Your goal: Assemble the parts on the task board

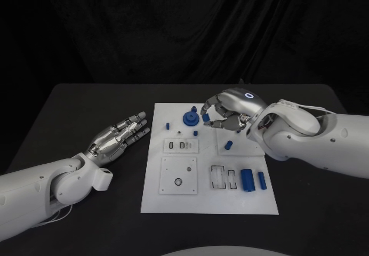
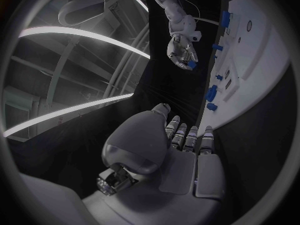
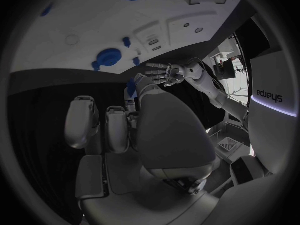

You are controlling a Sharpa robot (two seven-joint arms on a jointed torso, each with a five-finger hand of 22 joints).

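Probably light, rigid, slick: small blue plastic part (image 1: pixel 207 116) pinched sideways in right hand (image 1: pixel 227 113), upper centre; left hand (image 1: pixel 121 135) splayed, empty.

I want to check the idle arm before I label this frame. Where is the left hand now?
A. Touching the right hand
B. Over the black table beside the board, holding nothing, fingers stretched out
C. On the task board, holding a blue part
B: the left hand hovers with fingers stretched out over the black table, beside the task board, holding nothing.
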